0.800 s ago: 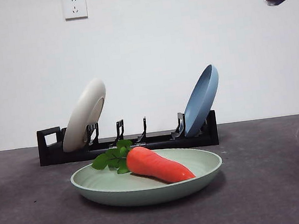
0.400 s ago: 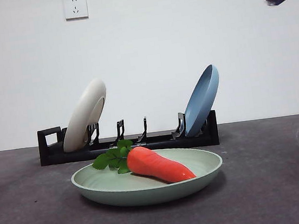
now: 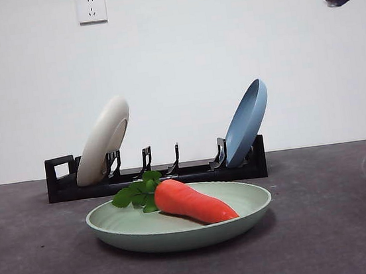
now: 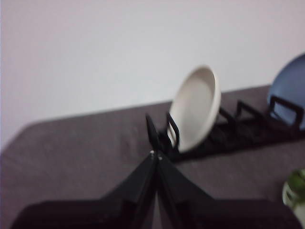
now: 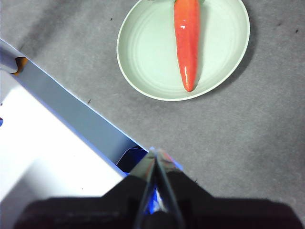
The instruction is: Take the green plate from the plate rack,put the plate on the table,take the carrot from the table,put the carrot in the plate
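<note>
A: Where is the carrot [image 3: 192,202] lying?

B: It is lying inside the green plate [image 3: 181,229], a smooth, glossy orange-red taper. In the front view its long axis is running slantwise, leafy green tuft toward the plate rack [image 3: 156,176], narrow tip pointing toward the camera and to the right.

A: And the plate?

B: Matte sage, wide, shallow, with a raised rim, sitting flat on the mottled, felt-like grey table [image 3: 341,224], just in front of the rack.

A: What is the rack holding?

B: A cream-white plate [image 3: 103,141] and a blue plate [image 3: 246,122], both leaning in the black prongs.

A: The grippers?

B: The right gripper [image 5: 156,153] is hanging high above the table, jaws pressed together, empty. The left gripper [image 4: 155,153] is likewise clenched on nothing, near the rack's cream-plate end.
</note>
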You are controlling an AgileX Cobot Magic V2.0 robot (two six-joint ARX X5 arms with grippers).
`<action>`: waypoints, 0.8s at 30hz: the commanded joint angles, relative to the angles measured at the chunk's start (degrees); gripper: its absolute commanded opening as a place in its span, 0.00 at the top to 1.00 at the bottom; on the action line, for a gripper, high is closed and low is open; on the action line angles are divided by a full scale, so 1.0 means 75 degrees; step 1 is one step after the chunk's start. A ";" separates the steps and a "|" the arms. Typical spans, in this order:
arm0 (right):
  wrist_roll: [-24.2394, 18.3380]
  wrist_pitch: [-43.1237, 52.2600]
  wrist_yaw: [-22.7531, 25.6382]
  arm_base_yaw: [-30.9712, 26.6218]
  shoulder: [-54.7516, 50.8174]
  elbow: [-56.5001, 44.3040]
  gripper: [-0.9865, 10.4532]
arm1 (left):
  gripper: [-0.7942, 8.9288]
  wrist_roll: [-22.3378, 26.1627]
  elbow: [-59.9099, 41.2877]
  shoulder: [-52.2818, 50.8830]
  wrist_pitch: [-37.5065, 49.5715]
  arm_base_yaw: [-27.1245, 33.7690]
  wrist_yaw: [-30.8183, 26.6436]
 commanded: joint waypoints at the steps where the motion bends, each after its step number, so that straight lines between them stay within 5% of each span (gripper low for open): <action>1: 0.0044 0.0035 0.0020 0.0017 -0.0017 -0.0044 0.91 | 0.92 -0.0399 -0.0484 -0.0335 0.0114 0.0020 0.0050; 24: 0.0044 0.0035 0.0020 0.0017 -0.0017 -0.0044 0.91 | 0.92 -0.1247 -0.1204 -0.1067 -0.1157 0.0020 0.0399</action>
